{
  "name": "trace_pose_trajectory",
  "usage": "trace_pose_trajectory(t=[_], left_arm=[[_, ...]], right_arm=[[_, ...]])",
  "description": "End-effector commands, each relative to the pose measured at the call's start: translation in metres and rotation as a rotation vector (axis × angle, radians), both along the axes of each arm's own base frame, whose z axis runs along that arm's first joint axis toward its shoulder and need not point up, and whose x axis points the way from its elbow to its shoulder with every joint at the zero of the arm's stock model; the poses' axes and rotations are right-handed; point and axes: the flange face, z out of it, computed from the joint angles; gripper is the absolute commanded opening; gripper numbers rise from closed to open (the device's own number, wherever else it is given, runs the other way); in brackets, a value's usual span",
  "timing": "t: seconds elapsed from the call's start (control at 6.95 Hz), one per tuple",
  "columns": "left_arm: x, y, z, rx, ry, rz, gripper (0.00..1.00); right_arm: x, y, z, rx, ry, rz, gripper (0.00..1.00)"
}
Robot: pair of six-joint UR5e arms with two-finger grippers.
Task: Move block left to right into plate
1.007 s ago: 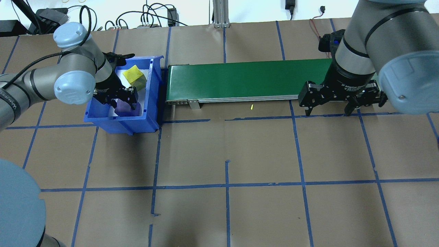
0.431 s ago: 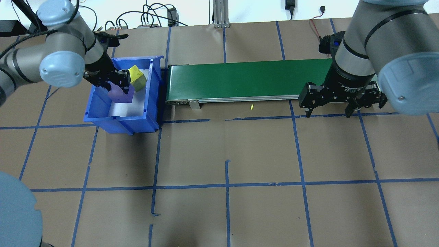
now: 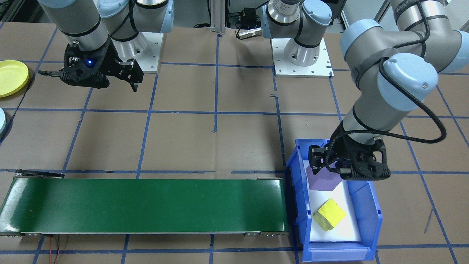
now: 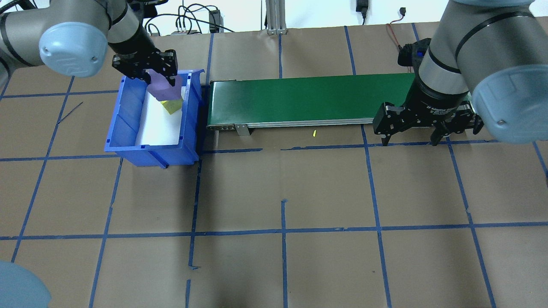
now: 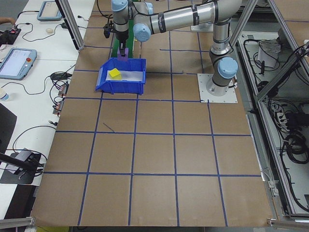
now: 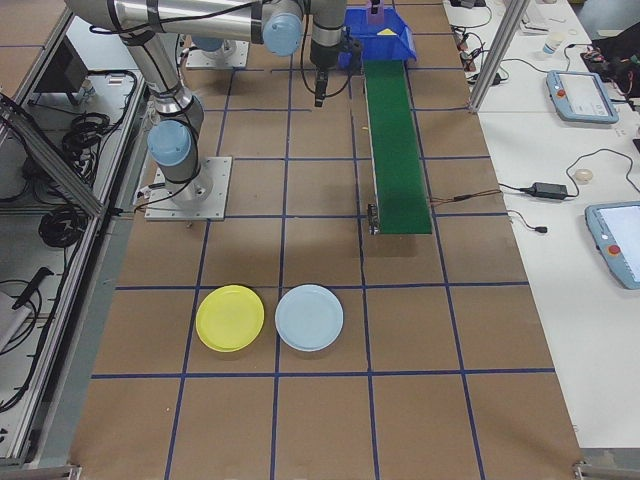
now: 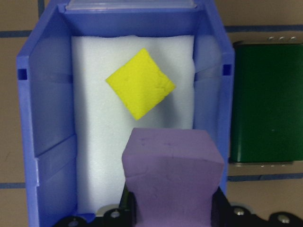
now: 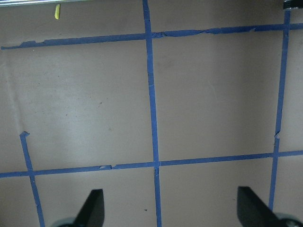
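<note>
table [image 4: 282,265] | 1 bin [image 4: 128,128] | 2 blocks: purple [image 4: 162,89] in left claw [image 4: 147,68], yellow [image 4: 172,106]

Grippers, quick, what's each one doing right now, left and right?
Left gripper: closed on the purple block, above the blue bin.
Right gripper: open, holding nothing.

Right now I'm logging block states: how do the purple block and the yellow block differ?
The purple block is clamped in the left pincer, raised above the blue bin; the yellow block lies free on the bin's white foam liner. Purple looks larger than yellow. Both look like foam.
</note>
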Motion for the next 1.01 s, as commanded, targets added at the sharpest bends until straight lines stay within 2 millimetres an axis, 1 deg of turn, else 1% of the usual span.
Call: trace_pose_trajectory(t=[0.0, 0.14, 0.29, 0.43, 0.58, 0.72, 0.86], left_arm=[[-0.076, -0.008, -0.026, -0.041, 0.021, 0.015, 0.36], [-0.112, -0.014, -0.055, -0.052, 0.025, 0.003, 0.37], [-0.12, -0.019, -0.073, -0.048, 0.023, -0.015, 0.38], [-0.12, -0.019, -0.086, -0.037, 0.021, -0.017, 0.43], [-0.122, -0.021, -0.093, -0.047, 0.022, -0.032, 0.57], [-0.122, -0.021, -0.103, -0.03, 0.02, -0.032, 0.78], [-0.121, -0.019, -0.107, -0.023, 0.026, -0.036, 0.86]], right_arm=[[0.0, 0.0, 0.0, 0.0, 0.001, 0.011, 1.0], [-0.001, 0.0, 0.0, 0.0, 0.003, 0.019, 1.0], [-0.001, 0.0, 0.0, 0.0, 0.012, 0.022, 0.99], [-0.002, 0.0, 0.0, 0.002, 0.014, 0.019, 1.0], [-0.002, 0.0, -0.001, 0.002, 0.014, 0.016, 1.0], [-0.002, 0.0, 0.0, 0.0, 0.014, 0.019, 1.0], [0.0, -0.002, -0.002, 0.002, 0.01, 0.02, 1.0]])
